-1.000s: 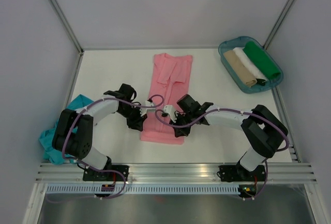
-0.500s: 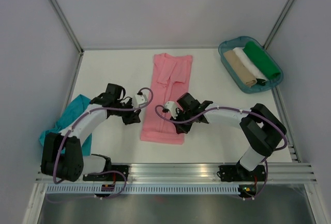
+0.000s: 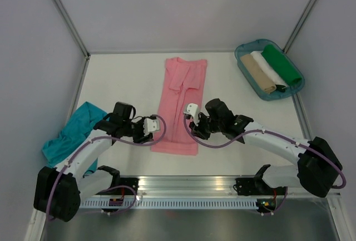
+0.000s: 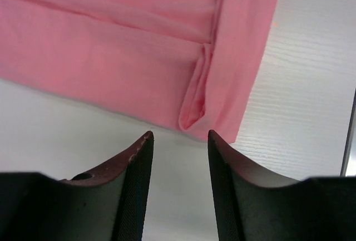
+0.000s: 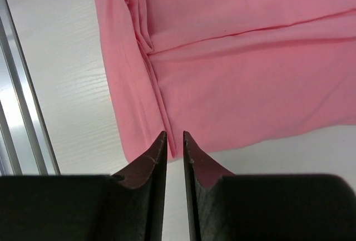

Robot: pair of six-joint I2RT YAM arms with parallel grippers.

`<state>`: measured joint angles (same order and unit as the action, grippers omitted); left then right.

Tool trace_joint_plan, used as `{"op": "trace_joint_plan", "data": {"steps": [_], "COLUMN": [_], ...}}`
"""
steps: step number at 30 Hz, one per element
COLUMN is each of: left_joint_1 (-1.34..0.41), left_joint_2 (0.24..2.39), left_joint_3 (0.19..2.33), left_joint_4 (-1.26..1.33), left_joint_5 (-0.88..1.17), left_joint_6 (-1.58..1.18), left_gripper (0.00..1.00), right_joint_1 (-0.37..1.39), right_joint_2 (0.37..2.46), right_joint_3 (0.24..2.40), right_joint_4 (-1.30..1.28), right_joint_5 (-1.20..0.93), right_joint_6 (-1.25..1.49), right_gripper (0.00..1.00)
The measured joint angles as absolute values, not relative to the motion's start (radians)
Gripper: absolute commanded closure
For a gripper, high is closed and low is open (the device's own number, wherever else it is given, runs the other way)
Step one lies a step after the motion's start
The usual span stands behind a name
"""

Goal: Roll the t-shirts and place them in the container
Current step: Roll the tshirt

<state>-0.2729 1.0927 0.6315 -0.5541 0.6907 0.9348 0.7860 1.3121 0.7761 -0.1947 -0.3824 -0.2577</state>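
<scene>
The salmon pink t-shirt (image 3: 181,104) lies flat on the table, folded into a long narrow strip. Its near end shows in the left wrist view (image 4: 139,46) and the right wrist view (image 5: 239,68). My left gripper (image 3: 147,134) is open and empty, just off the strip's near left edge, its fingertips (image 4: 146,139) over bare table. My right gripper (image 3: 193,129) sits at the strip's near right edge. Its jaws stand a narrow gap apart with nothing between them, tips (image 5: 162,138) over the shirt's border. The teal blue t-shirt (image 3: 72,135) lies crumpled at the far left.
A teal plastic tray (image 3: 240,52) at the back right holds rolled beige, white and green cloths. An aluminium rail (image 3: 189,184) runs along the table's near edge, and also shows in the right wrist view (image 5: 22,113). Grey walls enclose the table.
Both grippers have come off the pink shirt's near end. The left arm has drawn back to the left and the right arm's elbow has swung out to the right.
</scene>
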Motion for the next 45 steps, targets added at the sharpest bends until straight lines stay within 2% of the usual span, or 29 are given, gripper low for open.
{"op": "trace_joint_plan", "data": {"steps": [6,9,14,22,35,37,41,45], "left_joint_1": [-0.534,-0.592,-0.596,-0.596,-0.596,-0.596,-0.596,-0.597], "left_joint_2": [0.953,0.883,0.813,0.841,1.005,1.019,1.023,1.010], "left_joint_3": [0.493,0.396,0.319,0.315,0.356,0.360,0.360,0.357], "left_joint_4": [-0.529,-0.528,-0.518,-0.467,-0.327,-0.312,-0.307,-0.314], "left_joint_5": [0.592,0.532,0.474,0.436,0.391,0.388,0.377,0.366], "left_joint_6": [1.096,1.169,1.250,1.242,1.188,1.182,1.175,1.171], "left_gripper": [0.53,0.52,0.50,0.50,0.50,0.53,0.60,0.60], "right_joint_1": [0.809,0.852,0.934,1.053,1.063,1.063,1.063,1.063], "right_joint_2": [1.234,1.232,1.232,1.295,1.408,1.409,1.440,1.463], "right_joint_3": [0.772,0.760,0.701,0.641,0.643,0.643,0.656,0.679], "right_joint_4": [-0.242,-0.249,-0.237,-0.240,-0.204,-0.203,-0.201,-0.200], "right_joint_5": [-0.336,-0.308,-0.295,-0.256,-0.172,-0.157,-0.147,-0.137], "right_joint_6": [-0.354,-0.384,-0.413,-0.426,-0.419,-0.419,-0.419,-0.418], "right_gripper": [0.72,0.72,0.71,0.66,0.64,0.64,0.69,0.77]}}
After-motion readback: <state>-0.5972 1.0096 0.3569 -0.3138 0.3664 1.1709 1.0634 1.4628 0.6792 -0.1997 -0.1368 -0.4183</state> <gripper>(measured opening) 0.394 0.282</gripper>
